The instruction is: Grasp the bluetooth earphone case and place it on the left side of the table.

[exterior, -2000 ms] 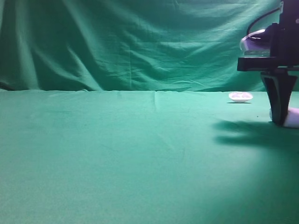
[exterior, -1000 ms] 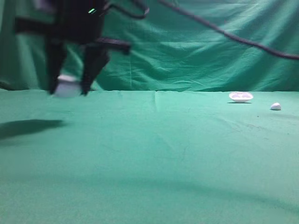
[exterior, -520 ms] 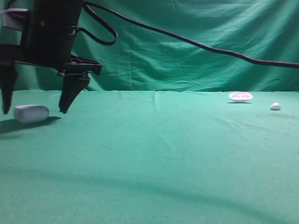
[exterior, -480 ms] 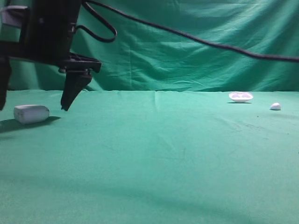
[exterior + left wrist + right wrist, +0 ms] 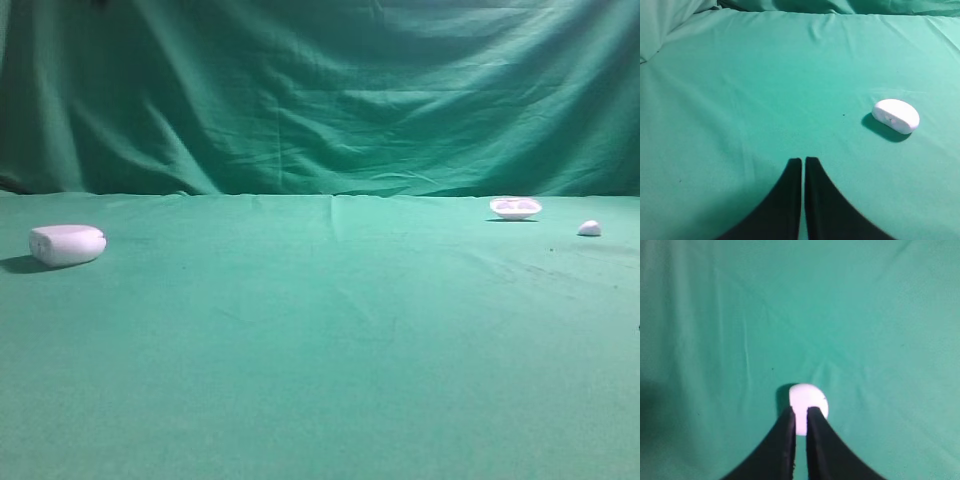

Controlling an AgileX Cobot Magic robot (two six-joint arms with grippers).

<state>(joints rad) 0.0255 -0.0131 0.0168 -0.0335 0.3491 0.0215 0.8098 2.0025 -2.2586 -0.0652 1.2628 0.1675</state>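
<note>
Now, largest first —
Table: the table [image 5: 330, 330] is a wide surface under plain green cloth, running back to a draped green backdrop [image 5: 320, 90] of the same colour.
Left gripper: seen only in the left wrist view, the left gripper [image 5: 803, 161] hovers above bare cloth with its two dark fingers pressed nearly together, only a thin slit between them, and nothing held.
Right gripper: in the right wrist view the right gripper [image 5: 800, 412] likewise has its fingers drawn close with a narrow gap, gripping nothing; a white rounded item lies on the cloth just beyond the tips, and which white piece it is I cannot tell.
Case: the bluetooth earphone case [image 5: 67, 244] lies flat on the cloth at the far left of the high view, free of both grippers; in the left wrist view it sits right of and beyond the fingers [image 5: 896, 115], well apart from them.
Dish: a shallow white dish-like piece [image 5: 515, 207] rests far right, near the backdrop.
Pebble: a tiny white pebble-like piece [image 5: 590, 228] — right of the dish and slightly nearer.
</note>
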